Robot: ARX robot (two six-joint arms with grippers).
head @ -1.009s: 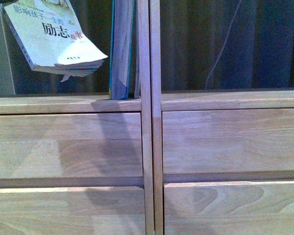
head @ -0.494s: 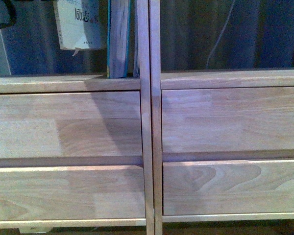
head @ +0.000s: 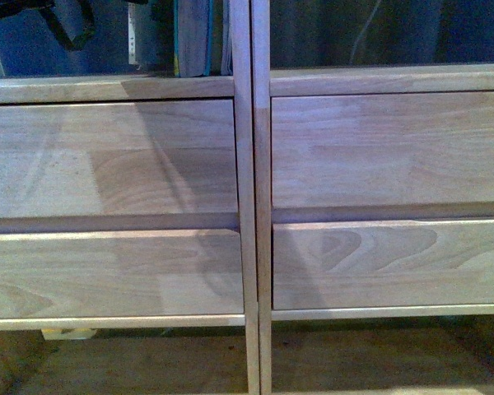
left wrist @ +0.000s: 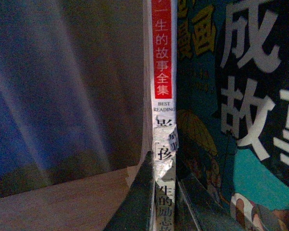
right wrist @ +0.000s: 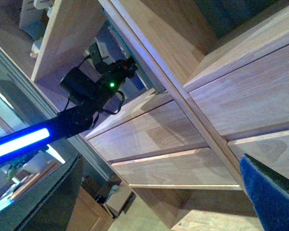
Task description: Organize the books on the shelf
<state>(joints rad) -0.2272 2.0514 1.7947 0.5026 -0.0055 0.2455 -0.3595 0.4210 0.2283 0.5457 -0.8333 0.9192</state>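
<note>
In the left wrist view my left gripper (left wrist: pixel 163 204) is shut on the thin pale paperback (left wrist: pixel 164 96), one dark jaw on each side of its white, red-marked spine. The paperback stands upright right beside the teal book (left wrist: pixel 241 120), whose cover shows large pale characters. From the front, the teal book (head: pixel 193 37) stands on the shelf (head: pixel 115 156) by the middle upright, and a pale sliver of the paperback (head: pixel 132 33) shows to its left. My right gripper (right wrist: pixel 159 202) is open and holds nothing, out in front of the shelf (right wrist: pixel 207 110).
A dark curtain (left wrist: pixel 62 86) hangs behind the shelf board (left wrist: pixel 62 202). The left arm (right wrist: pixel 96 86), with a green light, reaches into the left bay. Under the shelf's plank panels lies a wooden floor (head: pixel 354 354). A window frame and clutter lie at the far side in the right wrist view.
The paperback went from tilted and high at the left to upright beside the teal book. The shelf top has slid upward in the front view, and the floor under the shelf now shows.
</note>
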